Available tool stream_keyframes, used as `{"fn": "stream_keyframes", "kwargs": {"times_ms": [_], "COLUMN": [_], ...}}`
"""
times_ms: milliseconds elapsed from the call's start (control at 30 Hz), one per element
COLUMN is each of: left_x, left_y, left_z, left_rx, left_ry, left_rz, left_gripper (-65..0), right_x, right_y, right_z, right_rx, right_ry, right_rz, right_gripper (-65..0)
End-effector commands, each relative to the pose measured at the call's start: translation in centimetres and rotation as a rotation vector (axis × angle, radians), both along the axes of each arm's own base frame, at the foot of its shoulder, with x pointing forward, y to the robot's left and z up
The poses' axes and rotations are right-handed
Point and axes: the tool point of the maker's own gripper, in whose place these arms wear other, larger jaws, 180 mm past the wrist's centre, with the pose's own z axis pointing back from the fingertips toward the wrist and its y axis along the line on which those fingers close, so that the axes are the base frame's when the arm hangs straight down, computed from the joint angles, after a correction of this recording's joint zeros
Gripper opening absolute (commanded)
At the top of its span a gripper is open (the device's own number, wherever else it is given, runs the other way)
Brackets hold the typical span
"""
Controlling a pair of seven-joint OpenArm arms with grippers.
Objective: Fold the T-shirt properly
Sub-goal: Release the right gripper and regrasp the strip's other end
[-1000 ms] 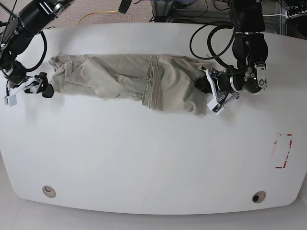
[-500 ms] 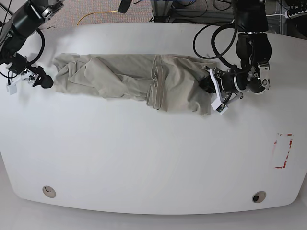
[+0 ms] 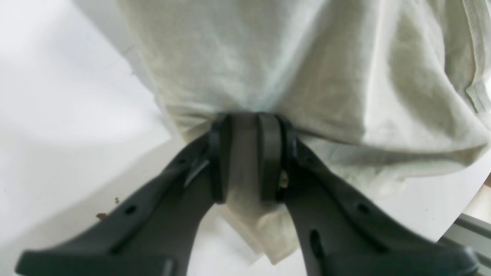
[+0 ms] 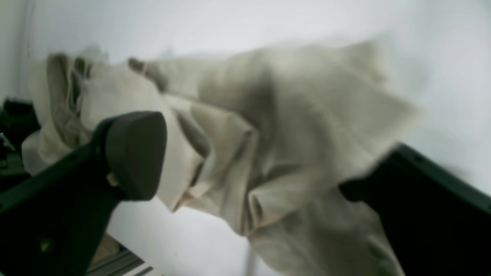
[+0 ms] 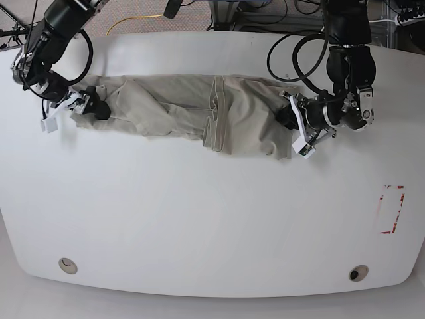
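Note:
The T-shirt (image 5: 192, 113) lies bunched in a long band across the far half of the white table (image 5: 199, 219). My left gripper (image 5: 287, 121) is at the band's right end, shut on a fold of the T-shirt (image 3: 268, 57); the left wrist view shows the cloth pinched between the two black pads (image 3: 270, 153). My right gripper (image 5: 93, 107) is at the band's left end and stands open. In the right wrist view its fingers (image 4: 134, 153) straddle crumpled T-shirt cloth (image 4: 276, 126), which is blurred.
A red-outlined rectangle (image 5: 392, 209) is marked near the table's right edge. Two round holes (image 5: 66, 266) (image 5: 358, 273) sit along the front edge. Black cables (image 5: 292, 60) loop beside the left arm, and a yellow cable (image 5: 133, 20) lies beyond the back edge.
My right gripper has swung from off the shirt's left side inward onto its left end, still open. The left gripper kept its hold, and the shirt shifted slightly right.

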Motion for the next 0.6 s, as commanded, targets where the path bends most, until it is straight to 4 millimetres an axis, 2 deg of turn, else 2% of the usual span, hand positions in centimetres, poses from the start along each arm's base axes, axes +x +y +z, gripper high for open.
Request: {"fn": "stream_keyframes", "kwargs": {"times_ms": [0, 167, 233, 333, 567], "left_x": [0.3, 0.4, 0.4, 0.4, 0.4], "left_y": [0.8, 0.8, 0.8, 0.8, 0.6], "left_z": [0.1, 0.2, 0.2, 0.2, 0.2], "left_rx": [0.04, 0.039, 0.039, 0.039, 0.036], "left_ry": [-0.002, -0.003, -0.003, -0.003, -0.004], "left_rz": [-0.001, -0.001, -0.001, -0.001, -0.003], "left_gripper": [-54.4, -54.4, -54.4, -54.4, -54.4], "right_x": [-0.7, -0.6, -0.6, -0.4, 0.6], "right_y": [-0.2, 0.2, 0.1, 0.1, 0.2], "right_z": [0.4, 1.1, 1.1, 1.2, 1.8], "right_rx": [-0.065, -0.088, -0.087, -0.088, -0.089], "right_ry": [0.021, -0.001, 0.0, -0.004, -0.031], "right_rz": [0.025, 0.039, 0.038, 0.039, 0.039], "right_gripper": [-0.6, -1.3, -5.2, -17.9, -53.4]}}
